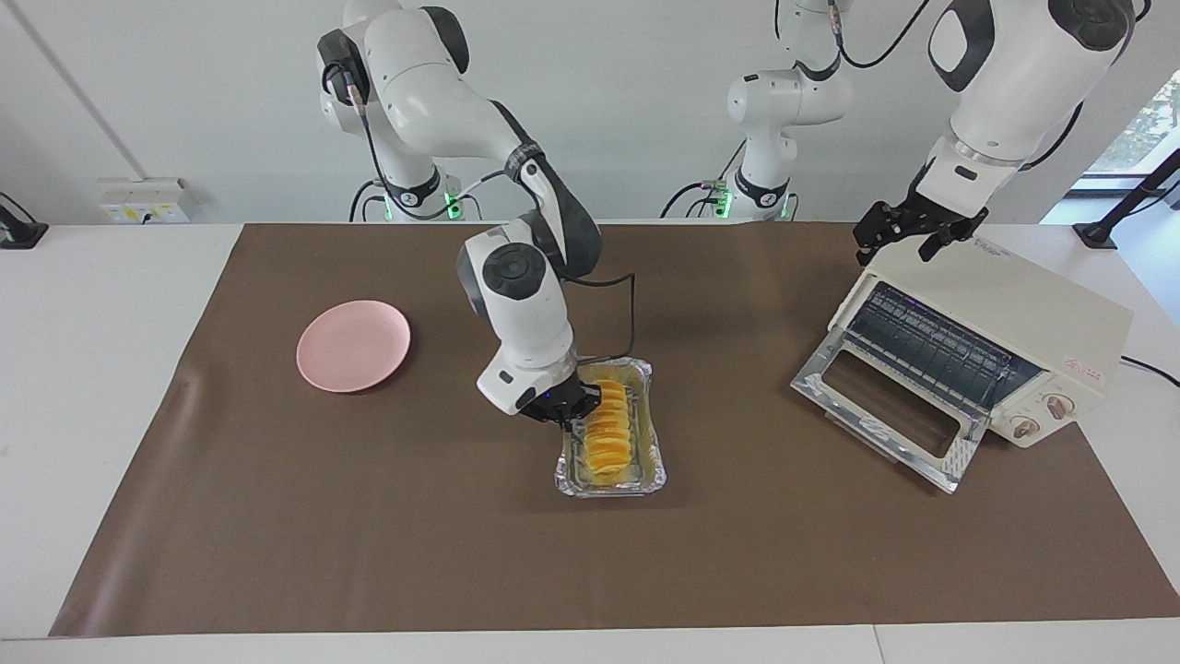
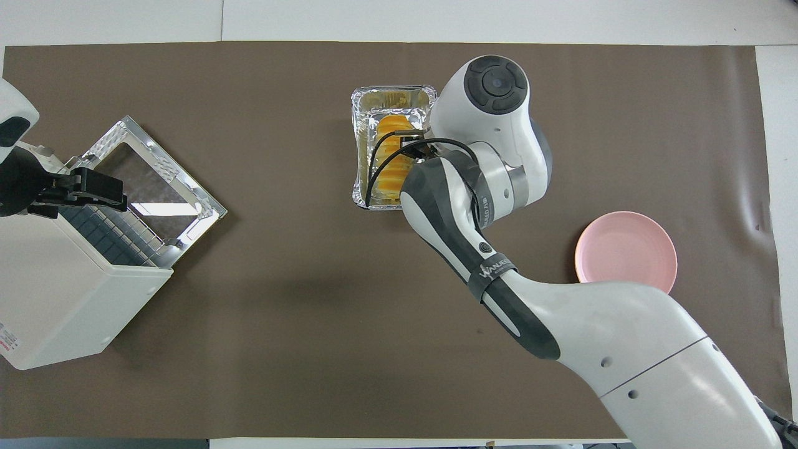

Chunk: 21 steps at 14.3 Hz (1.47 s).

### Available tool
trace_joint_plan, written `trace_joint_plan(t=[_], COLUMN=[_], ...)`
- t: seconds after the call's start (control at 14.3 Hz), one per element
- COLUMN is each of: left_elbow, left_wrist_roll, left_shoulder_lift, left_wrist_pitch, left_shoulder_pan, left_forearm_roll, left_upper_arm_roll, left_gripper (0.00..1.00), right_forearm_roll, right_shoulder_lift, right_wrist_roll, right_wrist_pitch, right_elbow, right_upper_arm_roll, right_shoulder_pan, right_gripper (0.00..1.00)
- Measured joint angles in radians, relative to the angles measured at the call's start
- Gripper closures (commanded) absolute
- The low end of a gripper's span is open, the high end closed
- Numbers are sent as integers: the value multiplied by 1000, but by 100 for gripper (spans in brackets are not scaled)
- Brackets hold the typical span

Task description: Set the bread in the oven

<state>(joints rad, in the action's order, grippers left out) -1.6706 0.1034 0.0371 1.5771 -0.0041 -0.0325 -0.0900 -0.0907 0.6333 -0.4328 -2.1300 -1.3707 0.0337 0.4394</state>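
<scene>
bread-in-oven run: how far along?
Done: oven door is down, rack exposed. In hand: right hand is shut on the rim of the foil tray holding the bread, mid-table. Left hand waits open over the oven top. Left: get the bread into the oven.

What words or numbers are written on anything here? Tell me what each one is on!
"WANJEE" or close to it, hard to make out: on the black band of the right arm.
Small print on the grey band near that arm's wrist: too blurred to read.
Red mark on the oven: too small to read.
Red-printed sticker on the oven's corner, overhead view: too small to read.
Bread, foil tray, pink plate: no writing.
</scene>
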Motion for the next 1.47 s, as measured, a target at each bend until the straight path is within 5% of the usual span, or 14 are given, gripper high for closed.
trace_joint_plan(t=[0.63, 0.7, 0.77, 0.84, 1.19, 1.47], left_elbow=[0, 0, 0, 0, 0, 0], left_wrist_roll=[0, 0, 0, 0, 0, 0], left_shoulder_lift=[0, 0, 0, 0, 0, 0], left_wrist_pitch=[0, 0, 0, 0, 5, 63], left_shoulder_pan=[0, 0, 0, 0, 0, -2], left_forearm_roll=[0, 0, 0, 0, 0, 0], left_upper_arm_roll=[0, 0, 0, 0, 0, -14], left_gripper=[0, 0, 0, 0, 0, 0], right_forearm_roll=[-1, -1, -1, -1, 20, 30], right_shoulder_lift=[21, 21, 21, 21, 6, -82], right_wrist_roll=[-71, -76, -79, -80, -81, -81], right_wrist_pitch=[-85, -93, -94, -94, -50, 32], right_elbow=[-65, -78, -86, -91, -86, -75], right_upper_arm_roll=[0, 0, 0, 0, -9, -28], right_shoulder_pan=[50, 58, 63, 66, 89, 39], right_gripper=[100, 89, 50, 0, 0, 0])
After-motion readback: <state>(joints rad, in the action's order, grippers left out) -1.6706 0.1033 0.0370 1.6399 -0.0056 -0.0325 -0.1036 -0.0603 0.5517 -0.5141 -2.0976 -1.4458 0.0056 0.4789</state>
